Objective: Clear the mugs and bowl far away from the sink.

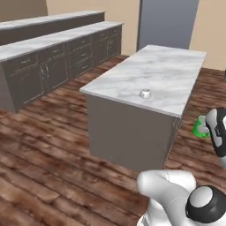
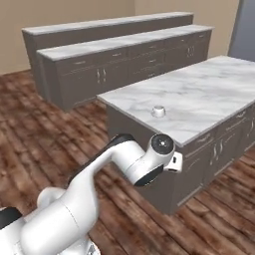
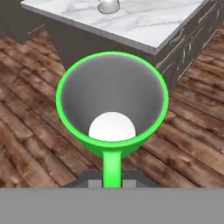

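Green mug [image 3: 113, 103] hung in the air off the near corner of the island bench [image 1: 163, 70], held above the wooden floor [image 1: 53, 176] and clear of the marble top. In the hand view its mouth faced the camera, grey inside with a white rounded patch at the bottom, and its green handle ran down to the jaws, which were pressed together on that handle; the tips themselves were mostly hidden behind it. In the left base view the same mug showed as a green patch [image 1: 201, 128] just beside the dark wrist, near the bench's right side and below its top edge.

A squat white mug [image 1: 145, 93] stood upright on the bench close to its near edge, well apart from the green one; from the right base view it sat [image 2: 158, 110] near the front corner of the marble.

Grey cabinets with pale counters [image 2: 124, 55] ran along the far wall. No brand, label or writing could be read on either mug.
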Controlling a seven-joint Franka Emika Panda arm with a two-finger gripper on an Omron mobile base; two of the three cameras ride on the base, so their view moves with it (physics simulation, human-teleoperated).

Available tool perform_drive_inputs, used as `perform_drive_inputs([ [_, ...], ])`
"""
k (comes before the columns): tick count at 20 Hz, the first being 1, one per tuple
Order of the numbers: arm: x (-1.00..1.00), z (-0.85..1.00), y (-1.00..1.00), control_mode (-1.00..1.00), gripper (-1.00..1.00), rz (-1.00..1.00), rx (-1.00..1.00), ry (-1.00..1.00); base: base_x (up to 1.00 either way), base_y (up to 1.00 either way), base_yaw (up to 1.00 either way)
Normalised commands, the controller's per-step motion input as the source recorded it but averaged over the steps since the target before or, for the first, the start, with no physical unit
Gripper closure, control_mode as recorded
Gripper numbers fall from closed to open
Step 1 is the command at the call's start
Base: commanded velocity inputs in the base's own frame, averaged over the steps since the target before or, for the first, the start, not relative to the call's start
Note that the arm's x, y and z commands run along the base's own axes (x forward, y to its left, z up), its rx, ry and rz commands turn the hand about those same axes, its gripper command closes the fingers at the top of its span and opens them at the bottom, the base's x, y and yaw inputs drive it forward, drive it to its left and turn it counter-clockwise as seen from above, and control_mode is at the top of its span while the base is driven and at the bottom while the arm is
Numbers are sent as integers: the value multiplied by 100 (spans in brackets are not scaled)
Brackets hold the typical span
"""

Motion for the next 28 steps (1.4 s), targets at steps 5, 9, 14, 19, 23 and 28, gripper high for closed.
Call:
perform_drive_inputs([
  [5,0,0,0,100,100,0,0,0,0,100,-55],
  [9,0,0,0,100,100,0,0,0,6,100,-40],
  [14,0,0,0,100,100,0,0,0,15,100,-35],
  [19,0,0,0,100,100,0,0,0,39,100,-26],
  [23,0,0,0,100,100,0,0,0,55,100,-21],
  [28,0,0,0,100,100,0,0,0,68,94,-18],
])
